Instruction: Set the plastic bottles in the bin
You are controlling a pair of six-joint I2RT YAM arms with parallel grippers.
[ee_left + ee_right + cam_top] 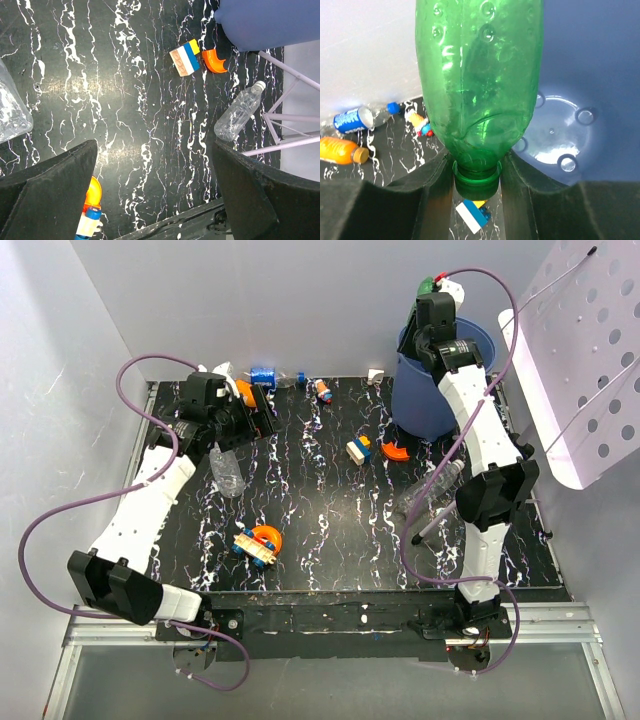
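Observation:
My right gripper (pixel 433 297) is shut on the neck of a translucent green bottle (pixel 480 75), held over the open mouth of the blue bin (pixel 570 125). In the top view the green bottle (pixel 425 285) shows just above the bin (pixel 420 400) at the back right. My left gripper (pixel 258 412) hangs open and empty over the table at the back left. An orange bottle (pixel 243 392) and a blue-labelled bottle (pixel 265 377) lie beside it. One clear bottle (pixel 228 470) lies under the left arm. Another clear bottle (pixel 239 112) lies by the right arm.
A yellow-blue block (pixel 358 450) and an orange curved piece (pixel 395 451) lie near the bin's foot. Small toys sit at the back (pixel 322 390) and near the front (pixel 258 542). A perforated white panel (pixel 590 370) stands on the right.

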